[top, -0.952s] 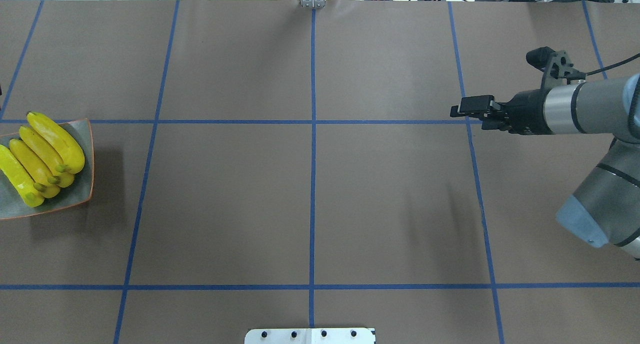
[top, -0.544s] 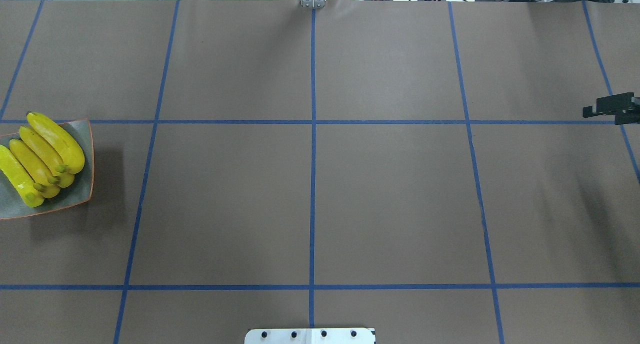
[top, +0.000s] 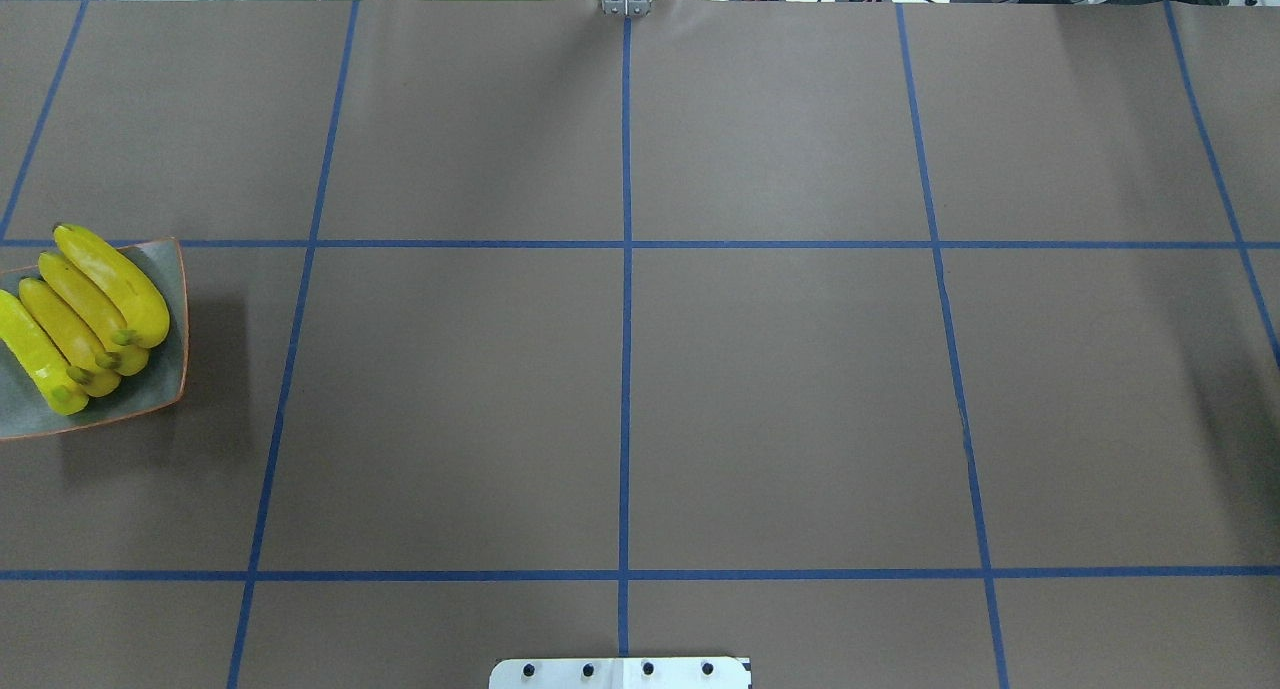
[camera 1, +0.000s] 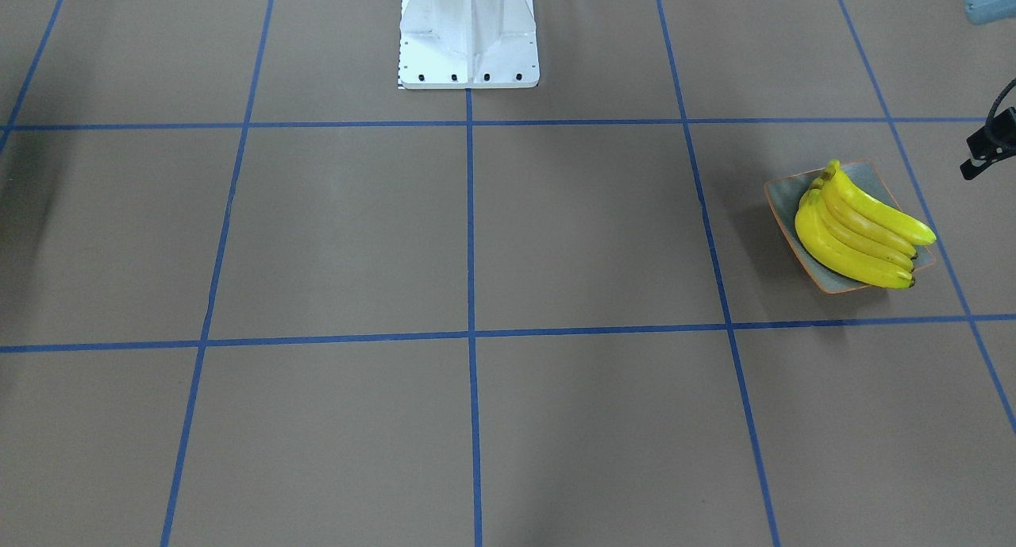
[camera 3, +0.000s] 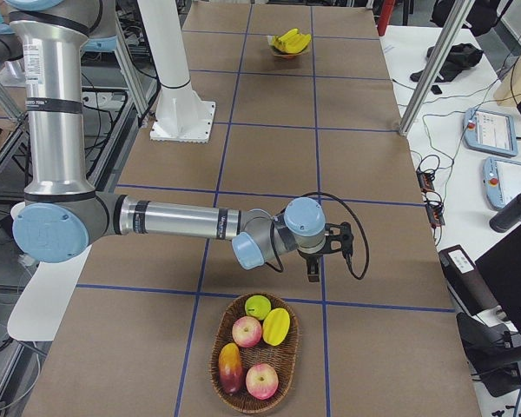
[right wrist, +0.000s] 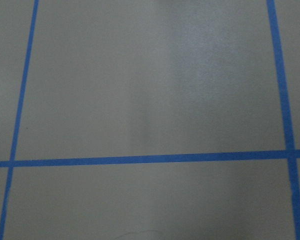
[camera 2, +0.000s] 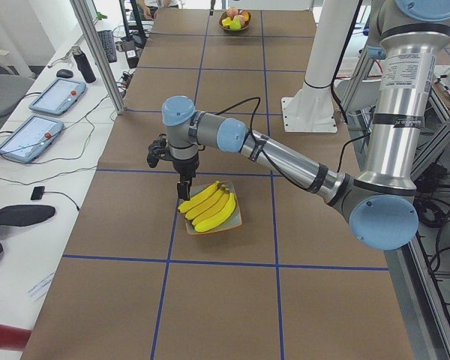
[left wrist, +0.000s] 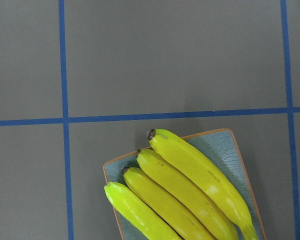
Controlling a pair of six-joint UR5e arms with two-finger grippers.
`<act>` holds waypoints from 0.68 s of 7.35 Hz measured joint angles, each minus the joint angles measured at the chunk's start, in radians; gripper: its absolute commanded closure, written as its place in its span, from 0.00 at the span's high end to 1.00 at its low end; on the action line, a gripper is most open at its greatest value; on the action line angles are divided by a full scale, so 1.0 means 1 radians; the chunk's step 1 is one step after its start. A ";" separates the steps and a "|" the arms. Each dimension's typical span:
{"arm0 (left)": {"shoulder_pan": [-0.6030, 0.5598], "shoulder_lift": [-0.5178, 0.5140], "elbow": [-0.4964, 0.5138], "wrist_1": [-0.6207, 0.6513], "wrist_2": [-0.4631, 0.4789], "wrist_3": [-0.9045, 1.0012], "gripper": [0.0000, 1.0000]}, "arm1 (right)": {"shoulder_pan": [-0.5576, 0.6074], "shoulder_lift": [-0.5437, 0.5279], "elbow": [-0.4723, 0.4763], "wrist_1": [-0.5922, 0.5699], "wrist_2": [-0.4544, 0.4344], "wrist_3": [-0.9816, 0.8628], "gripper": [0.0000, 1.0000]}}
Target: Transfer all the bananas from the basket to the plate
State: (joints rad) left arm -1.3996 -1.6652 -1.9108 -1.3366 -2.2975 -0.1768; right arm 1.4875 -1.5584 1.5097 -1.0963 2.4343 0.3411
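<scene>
Far left, plate [top: 150, 394]: a square grey-green dish with an orange-brown rim. It sits flat at the table's end on the robot's left, and its far edge lies along a blue tape line.
Bananas [top: 90, 309]: all four lie on the plate, side by side and touching, set on a slant. Their stubby stems point toward the robot and their dark tips reach the rim on the far side. The overhead view cuts off the outermost one.
Left gripper [camera 2: 183, 193]: points straight down just beside the plate's corner, by the dark tips. It shows only from the table's end, but its jaws are wide open and hold nothing. Its wrist camera looks down on the tip ends of the bananas and on bare table beyond them.
Left arm [camera 2: 285, 154]: stretched out low and long from the robot's side to that corner.
Table [top: 800, 399]: covered in brown paper.
Tape grid [top: 625, 369]: blue lines mark the table into large squares.
Robot base [camera 1: 468, 31]: a white pedestal bolted at the middle of the robot's edge.
Right arm [camera 3: 174, 217]: reaches out low across the table's other end.
Right gripper [camera 3: 313, 274]: points down near the basket, on the side toward the table's middle. It too shows only from the end view, but its jaws are wide open and hold nothing. Its wrist camera shows only paper and crossing tape.
Far right, basket [camera 3: 215, 365]: round wicker, holding red-and-yellow apples [camera 3: 247, 331], a green fruit [camera 3: 258, 306] and a yellow fruit [camera 3: 276, 326]. It stands well apart from the plate.
</scene>
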 measured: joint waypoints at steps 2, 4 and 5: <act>-0.029 0.001 0.038 0.000 -0.014 0.032 1.00 | 0.049 0.056 0.005 -0.209 -0.006 -0.185 1.00; -0.034 0.022 0.039 -0.011 -0.033 0.032 1.00 | 0.076 0.057 0.046 -0.319 -0.010 -0.267 1.00; -0.034 0.040 0.039 -0.037 -0.053 0.031 1.00 | 0.080 0.032 0.090 -0.352 -0.012 -0.279 1.00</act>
State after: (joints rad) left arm -1.4338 -1.6254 -1.8723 -1.3738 -2.3502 -0.1462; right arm 1.5671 -1.5260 1.5997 -1.4482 2.4226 0.0619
